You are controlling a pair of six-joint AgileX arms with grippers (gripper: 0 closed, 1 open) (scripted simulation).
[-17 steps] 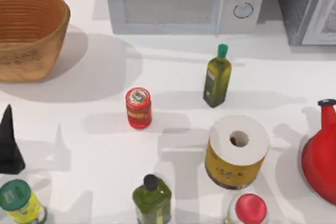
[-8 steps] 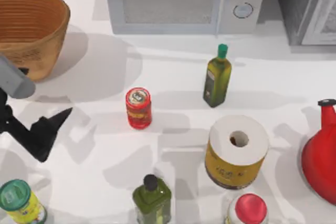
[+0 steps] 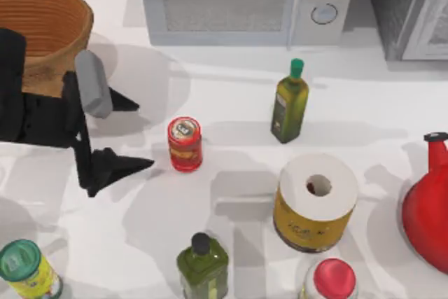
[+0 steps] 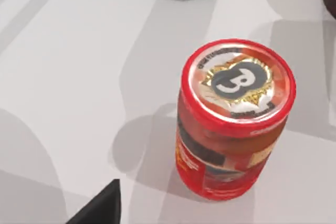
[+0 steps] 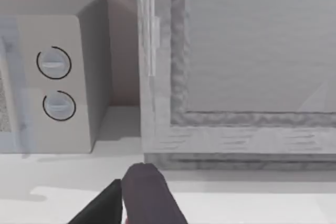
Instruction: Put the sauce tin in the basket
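Note:
The sauce tin [image 3: 185,143], a small red can with a silver top, stands upright mid-table; the left wrist view shows it close up [image 4: 233,119]. My left gripper [image 3: 143,136] is just to its left, open, with the two black fingers spread and pointing at the tin without touching it. One fingertip [image 4: 100,208] shows in the left wrist view. The tan woven basket [image 3: 49,26] sits at the back left, partly hidden behind my left arm. My right gripper [image 5: 126,203] is parked facing the microwave and a grey cabinet.
A microwave [image 3: 245,1] lines the back. Right of the tin stand a green-capped oil bottle [image 3: 290,103], a paper roll [image 3: 315,201] and a red jug [image 3: 427,208]. Along the front are a dark green bottle [image 3: 203,264], a green-lidded jar [image 3: 24,267] and a red-capped container [image 3: 332,279].
My left arm has swung in from the table's left edge toward the tin, and its fingers now point at the tin from the left. The tin has not moved.

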